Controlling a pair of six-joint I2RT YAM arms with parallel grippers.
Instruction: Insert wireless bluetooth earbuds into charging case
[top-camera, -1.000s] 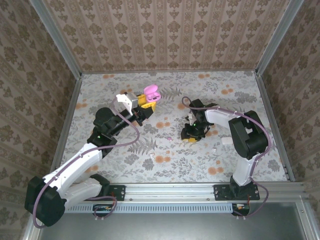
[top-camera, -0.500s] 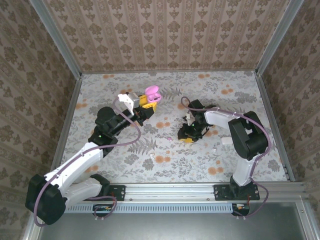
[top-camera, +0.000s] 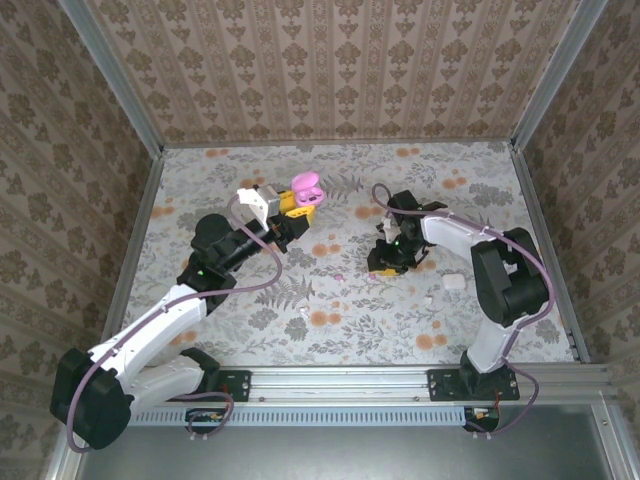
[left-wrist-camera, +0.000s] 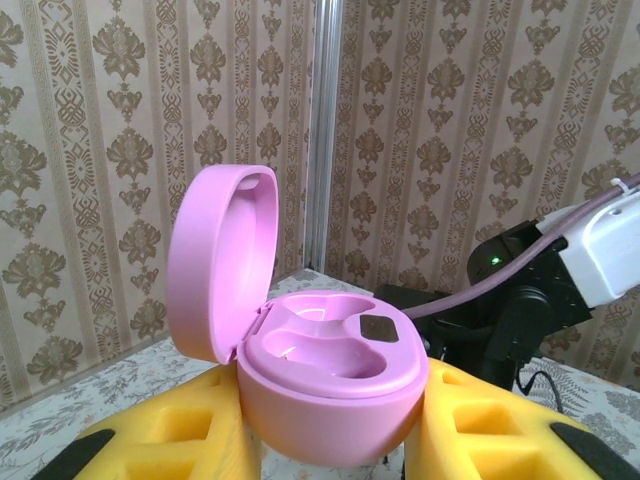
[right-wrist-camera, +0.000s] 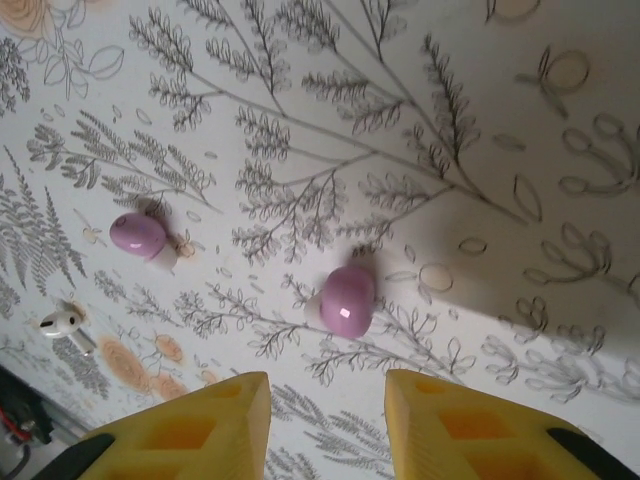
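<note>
Nudged toward two o'clock, our released right end effector (right-wrist-camera: 325, 388) hovers over an earbud (right-wrist-camera: 347, 300); the left end effector (left-wrist-camera: 330, 440) grasps the open case (left-wrist-camera: 335, 355); next we descend and pinch.

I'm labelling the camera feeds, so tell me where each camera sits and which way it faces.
Top: above and behind the arm bases, looking down on the table; both arms show.
Left wrist: behind the left claw, facing roughly level across the open pink case it grips; its yellow fingers show.
Right wrist: above the right claw, facing down at two pink earbuds on the table; its yellow fingertips show.
Shared: top and left wrist both show the pink case.
</note>
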